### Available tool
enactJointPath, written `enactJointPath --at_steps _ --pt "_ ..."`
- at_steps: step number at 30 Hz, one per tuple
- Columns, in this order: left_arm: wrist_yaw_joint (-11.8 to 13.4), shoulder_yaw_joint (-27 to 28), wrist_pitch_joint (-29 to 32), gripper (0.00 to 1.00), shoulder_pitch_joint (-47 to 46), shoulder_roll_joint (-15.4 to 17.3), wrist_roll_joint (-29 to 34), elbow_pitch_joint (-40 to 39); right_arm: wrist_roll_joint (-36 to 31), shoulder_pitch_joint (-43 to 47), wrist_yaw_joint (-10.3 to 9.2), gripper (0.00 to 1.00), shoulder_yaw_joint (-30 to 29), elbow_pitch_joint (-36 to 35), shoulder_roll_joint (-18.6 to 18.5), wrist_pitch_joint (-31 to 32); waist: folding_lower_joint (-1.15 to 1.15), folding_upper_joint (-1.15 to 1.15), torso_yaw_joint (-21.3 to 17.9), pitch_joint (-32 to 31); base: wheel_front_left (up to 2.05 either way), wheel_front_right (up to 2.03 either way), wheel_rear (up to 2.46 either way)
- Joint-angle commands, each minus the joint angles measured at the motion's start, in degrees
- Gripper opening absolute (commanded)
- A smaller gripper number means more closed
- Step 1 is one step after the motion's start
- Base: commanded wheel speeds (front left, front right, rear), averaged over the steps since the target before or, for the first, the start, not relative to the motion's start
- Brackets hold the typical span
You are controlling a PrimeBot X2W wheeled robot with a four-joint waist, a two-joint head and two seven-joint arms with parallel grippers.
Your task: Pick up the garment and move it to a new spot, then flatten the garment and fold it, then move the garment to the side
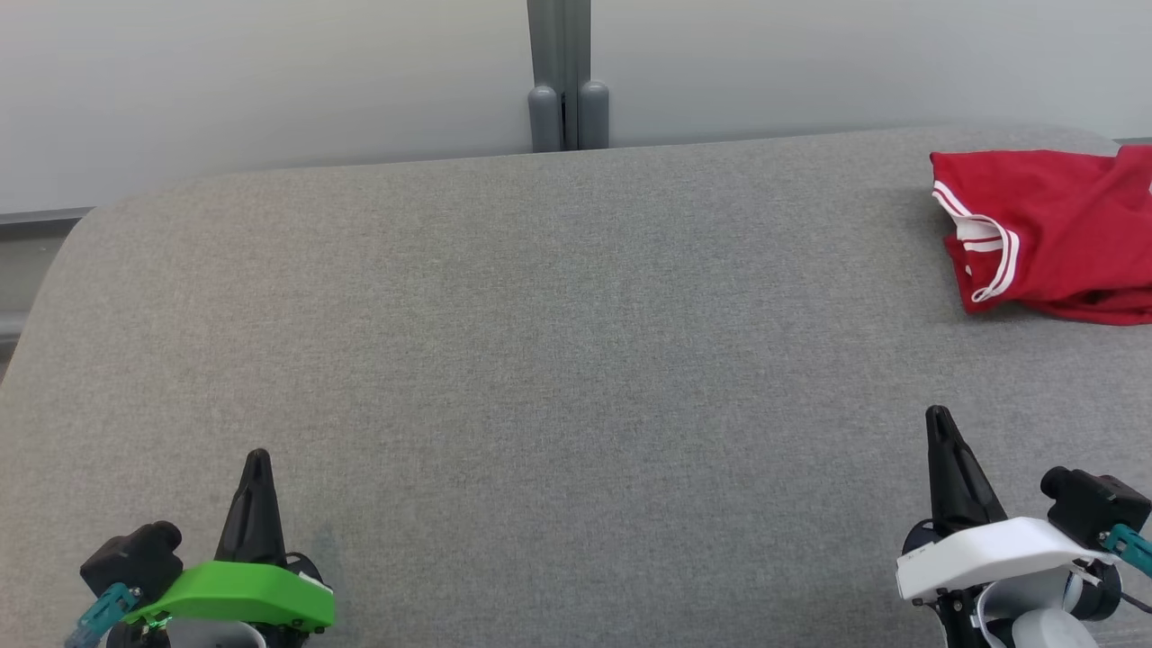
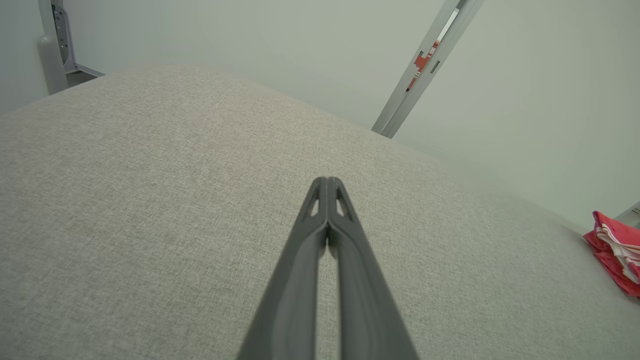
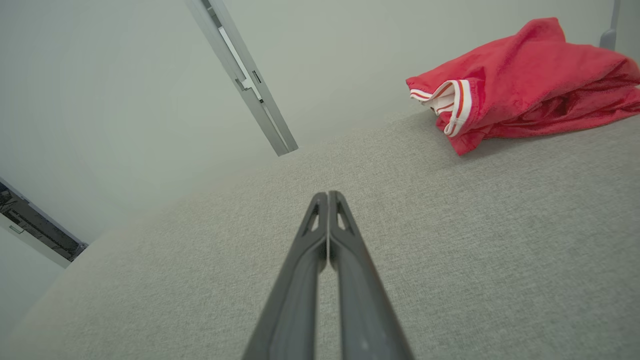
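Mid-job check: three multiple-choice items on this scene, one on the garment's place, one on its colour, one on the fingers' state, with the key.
1. Where on the grey surface is the garment? A. far right B. centre C. near left
2. Its colour? A. blue B. red with white trim C. black
3. The left gripper and right gripper fingers? A. both open B. left shut on cloth C. both shut, empty
1 A: head view shows it at upper right. 2 B: red cloth, white-striped trim. 3 C: wrist views show fingers pressed together, nothing between.
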Motion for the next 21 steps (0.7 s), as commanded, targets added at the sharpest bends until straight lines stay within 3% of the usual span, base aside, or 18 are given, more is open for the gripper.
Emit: enactJointPath --at_steps 1,21 --pt "-0.02 0.45 0.48 0.00 -1.13 0.29 -2.51 -1.17 2.79 -1.64 -0.01 0.00 -0.32 -0.51 -0.36 0.55 0.00 0.00 -0.03 -0.03 0.00 0.00 0.00" --pt "-0.05 1.41 4.91 0.00 -1.76 0.15 -18.83 -2.22 20.19 -3.00 -0.01 0.00 -1.34 0.82 -0.41 4.75 0.00 0.00 -0.41 -0.35 0.00 0.00 0.00"
